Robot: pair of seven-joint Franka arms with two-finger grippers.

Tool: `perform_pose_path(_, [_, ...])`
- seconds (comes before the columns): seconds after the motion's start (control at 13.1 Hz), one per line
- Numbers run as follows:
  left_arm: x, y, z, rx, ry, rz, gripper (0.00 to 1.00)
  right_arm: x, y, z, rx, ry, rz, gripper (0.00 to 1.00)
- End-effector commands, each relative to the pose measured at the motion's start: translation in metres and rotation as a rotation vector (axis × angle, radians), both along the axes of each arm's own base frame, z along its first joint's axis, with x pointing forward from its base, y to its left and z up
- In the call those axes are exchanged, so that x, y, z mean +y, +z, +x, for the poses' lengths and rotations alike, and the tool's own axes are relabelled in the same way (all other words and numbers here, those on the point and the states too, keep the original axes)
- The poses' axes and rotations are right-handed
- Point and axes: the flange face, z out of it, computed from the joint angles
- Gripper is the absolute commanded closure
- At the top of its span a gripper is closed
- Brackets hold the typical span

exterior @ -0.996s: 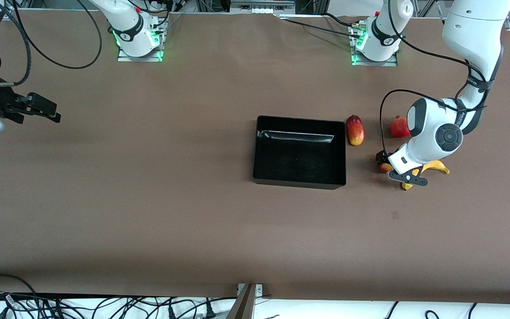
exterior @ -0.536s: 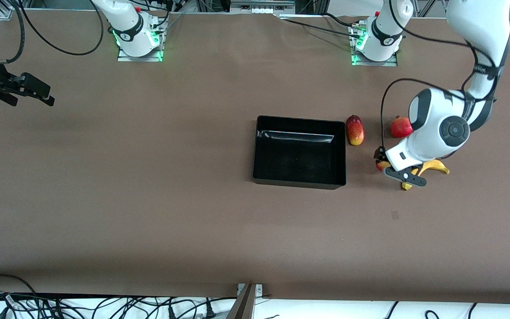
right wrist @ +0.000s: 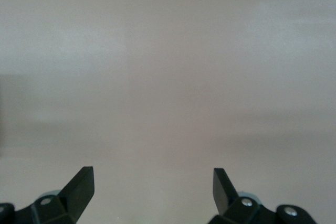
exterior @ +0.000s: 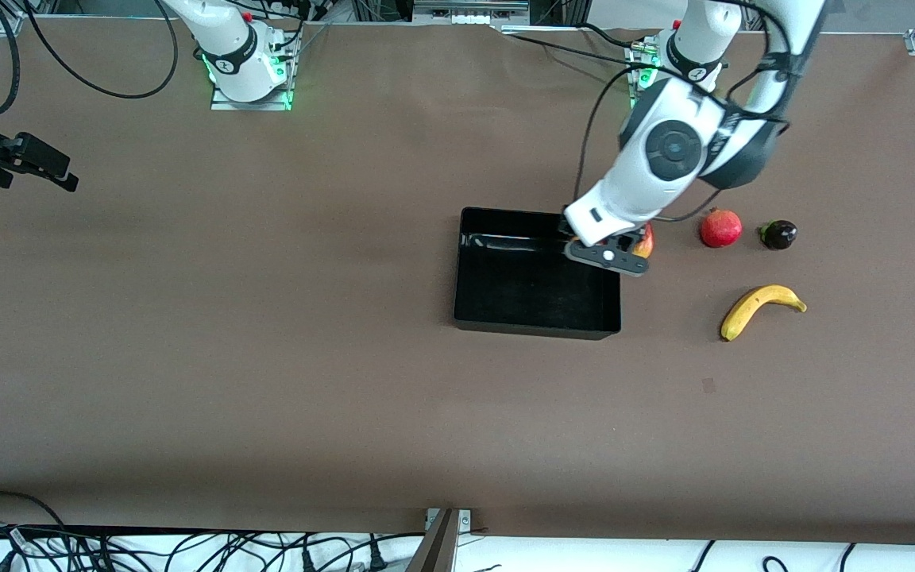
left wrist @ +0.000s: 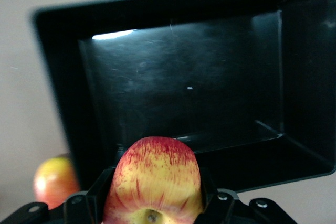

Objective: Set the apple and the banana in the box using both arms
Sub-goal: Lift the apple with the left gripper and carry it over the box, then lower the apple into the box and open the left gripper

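My left gripper [exterior: 605, 253] is shut on the apple [left wrist: 152, 182], red streaked with yellow, and holds it over the corner of the black box [exterior: 537, 327] that is toward the left arm's end. In the left wrist view the box [left wrist: 184, 87] lies open just under the apple. The front view hides the apple under my left hand. The yellow banana [exterior: 761, 308] lies on the table toward the left arm's end from the box. My right gripper [exterior: 44, 171] is open and empty over bare table at the right arm's end; its fingers [right wrist: 79, 184] frame only tabletop.
A red-yellow mango [exterior: 647, 240] lies against the box wall, partly hidden by my left hand; it shows in the left wrist view [left wrist: 52, 179]. A red pomegranate [exterior: 721, 228] and a small dark fruit [exterior: 779, 234] lie farther from the front camera than the banana.
My left arm has lifted the apple from beside the banana and carried it to over the box's corner, uncovering the banana and the dark fruit. My right gripper has drifted slightly toward its end of the table.
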Motion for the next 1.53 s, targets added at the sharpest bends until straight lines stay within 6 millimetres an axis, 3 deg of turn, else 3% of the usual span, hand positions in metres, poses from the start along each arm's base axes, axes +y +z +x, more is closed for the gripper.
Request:
perform_pose_path(0.0, [-0.055,-0.028,0.006,0.002,0.091,-0.03,1.0,0.001,-0.004,0.002,0.001,0.003,-0.016,0.0])
perform_pose_path(0.23, [-0.096,-0.068,-0.004,-0.021,0.099,-0.06,1.0,0.003,-0.004,0.003,0.001,0.007,-0.015,0.0])
perform_pose_path(0.46, [-0.122,-0.09,-0.016,-0.004,0.128,-0.051,1.0,0.004,-0.004,0.003,-0.001,0.005,-0.009,0.0])
perform_pose_path(1.07, [-0.142,-0.15,-0.036,0.024,0.106,-0.04,1.0,0.01,0.006,0.005,-0.026,0.016,-0.008,0.0])
perform_pose_path(1.3, [-0.148,-0.158,-0.037,0.018,0.101,-0.043,1.0,0.017,0.005,0.007,-0.028,0.029,-0.008,0.0])
perform_pose_path(1.38, [-0.146,-0.159,-0.036,0.017,0.102,-0.04,0.59,0.018,0.005,0.007,-0.028,0.031,-0.008,0.0])
perform_pose_path(1.46, [-0.144,-0.159,-0.034,0.014,0.102,-0.037,0.01,0.019,0.006,0.006,-0.029,0.032,-0.008,0.0])
